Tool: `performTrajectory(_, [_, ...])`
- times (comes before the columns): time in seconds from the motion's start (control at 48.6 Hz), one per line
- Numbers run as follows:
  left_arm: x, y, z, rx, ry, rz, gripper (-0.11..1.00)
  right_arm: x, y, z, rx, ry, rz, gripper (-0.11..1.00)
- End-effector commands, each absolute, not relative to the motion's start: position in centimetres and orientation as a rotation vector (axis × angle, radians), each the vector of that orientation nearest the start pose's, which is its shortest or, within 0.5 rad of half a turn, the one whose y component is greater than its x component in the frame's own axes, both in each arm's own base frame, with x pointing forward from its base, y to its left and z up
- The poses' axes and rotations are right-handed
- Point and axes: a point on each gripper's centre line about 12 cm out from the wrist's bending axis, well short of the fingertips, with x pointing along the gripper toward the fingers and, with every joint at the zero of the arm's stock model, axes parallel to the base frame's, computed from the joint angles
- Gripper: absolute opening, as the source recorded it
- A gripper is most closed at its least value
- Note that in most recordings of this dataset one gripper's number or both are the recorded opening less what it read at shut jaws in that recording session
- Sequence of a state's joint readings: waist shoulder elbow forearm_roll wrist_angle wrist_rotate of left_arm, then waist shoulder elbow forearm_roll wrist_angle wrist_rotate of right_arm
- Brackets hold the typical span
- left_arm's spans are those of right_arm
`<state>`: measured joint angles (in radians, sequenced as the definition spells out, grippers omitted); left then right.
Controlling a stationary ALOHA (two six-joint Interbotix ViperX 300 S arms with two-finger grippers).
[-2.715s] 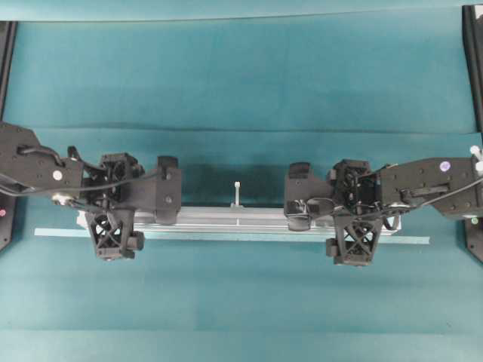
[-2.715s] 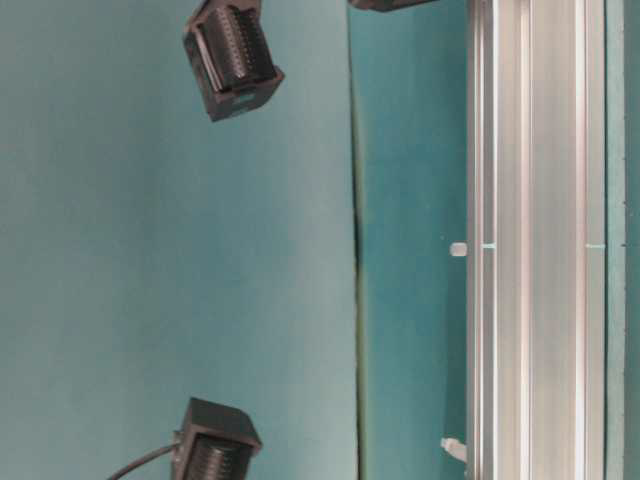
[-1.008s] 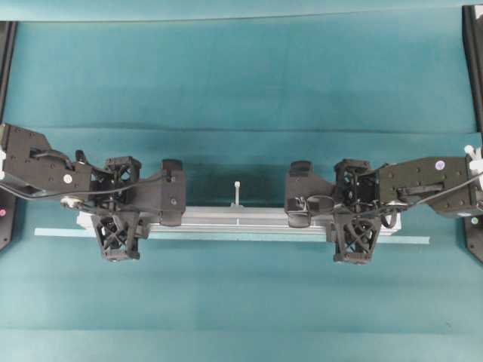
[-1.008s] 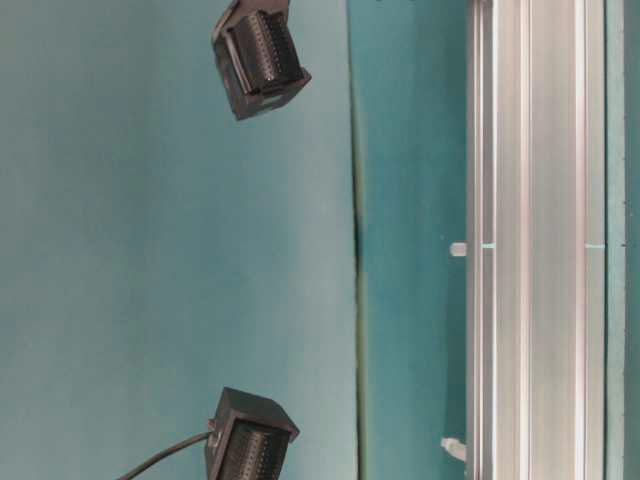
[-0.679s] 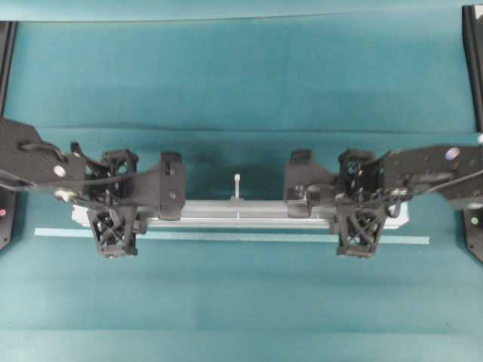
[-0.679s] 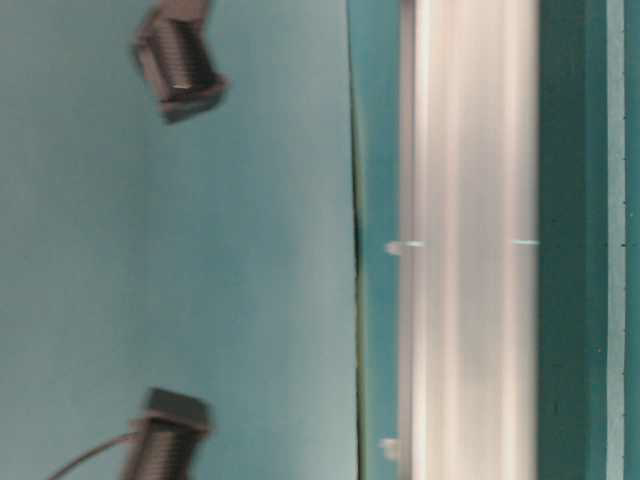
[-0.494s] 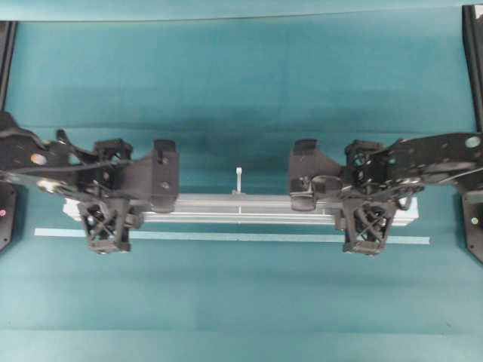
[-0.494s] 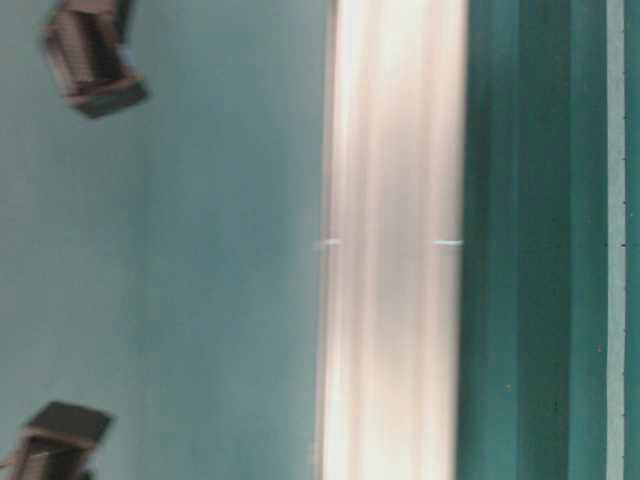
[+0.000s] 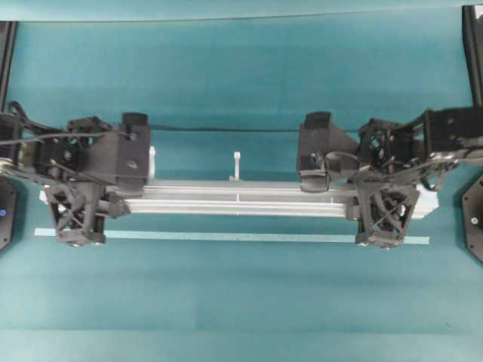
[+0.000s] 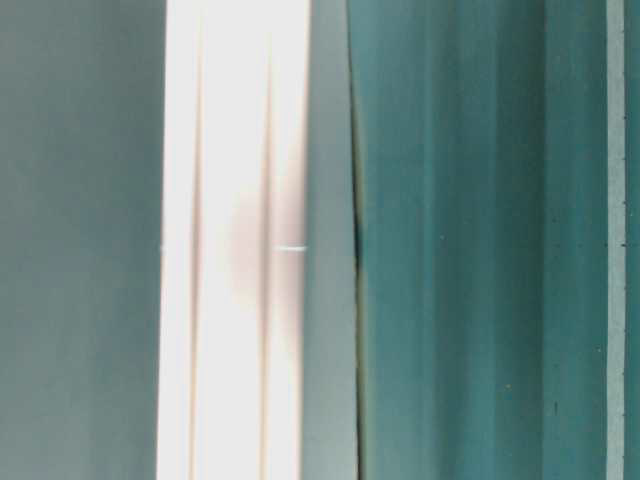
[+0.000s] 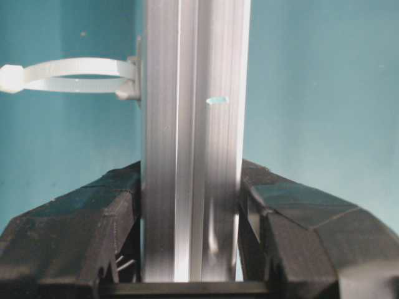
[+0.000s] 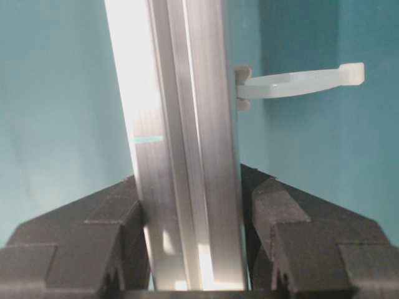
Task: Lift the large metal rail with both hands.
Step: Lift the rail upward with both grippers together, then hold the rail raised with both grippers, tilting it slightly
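Note:
The large metal rail (image 9: 241, 200), a long grooved silver bar, hangs level above the teal table with a white stub (image 9: 237, 164) upright at its middle. My left gripper (image 9: 77, 199) is shut on its left end and my right gripper (image 9: 387, 197) is shut on its right end. In the left wrist view the rail (image 11: 190, 156) fills the gap between the black jaws of the left gripper (image 11: 190, 212). The right wrist view shows the same, with the rail (image 12: 181, 156) in the right gripper (image 12: 190, 218). At table level the rail (image 10: 235, 250) is a bright blurred band clear of the surface.
A thin pale tape strip (image 9: 226, 237) lies flat on the table just in front of the rail, and shows again as the tape strip (image 10: 615, 240) at table level. White looped ties (image 11: 68, 75) (image 12: 299, 80) stick out sideways from the rail. Black frame posts (image 9: 474, 53) stand at the table's sides.
Both grippers have risen with the rail clamped between them. The rail has left the table and the tape strip, looks larger from overhead, and has swept across the table-level view.

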<state>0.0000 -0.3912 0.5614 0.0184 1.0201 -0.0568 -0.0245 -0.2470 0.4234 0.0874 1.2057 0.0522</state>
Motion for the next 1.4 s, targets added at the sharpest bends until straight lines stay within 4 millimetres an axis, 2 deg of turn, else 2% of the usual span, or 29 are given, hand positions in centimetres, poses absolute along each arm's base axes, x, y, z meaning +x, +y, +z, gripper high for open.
performTrajectory(0.0, [28.0, 0.4, 29.4, -0.039, 1.131, 0.052, 0.36, 30.2, 0.3, 28.6, 0.159, 1.369, -0.012, 0.42])
performTrajectory(0.329, [28.4, 0.6, 34.1, -0.050, 1.106, 0.063, 0.36, 30.5, 0.3, 34.0, 0.198, 1.355, -0.038, 0.42])
performTrajectory(0.555, [28.6, 0.7, 36.6, -0.054, 1.121, 0.068, 0.36, 29.9, 0.5, 36.5, 0.213, 1.392, -0.051, 0.42])
performTrajectory(1.09, [29.0, 0.7, 42.4, -0.063, 1.164, 0.077, 0.36, 30.3, 0.9, 42.9, 0.214, 1.281, -0.044, 0.42])
performTrajectory(1.234, [29.1, 0.7, 44.0, -0.062, 1.117, 0.075, 0.36, 30.6, 1.0, 44.1, 0.214, 1.252, -0.039, 0.42])
performTrajectory(1.378, [29.2, 0.7, 43.8, -0.061, 1.124, 0.074, 0.36, 30.8, 0.9, 44.1, 0.214, 1.252, -0.042, 0.42])
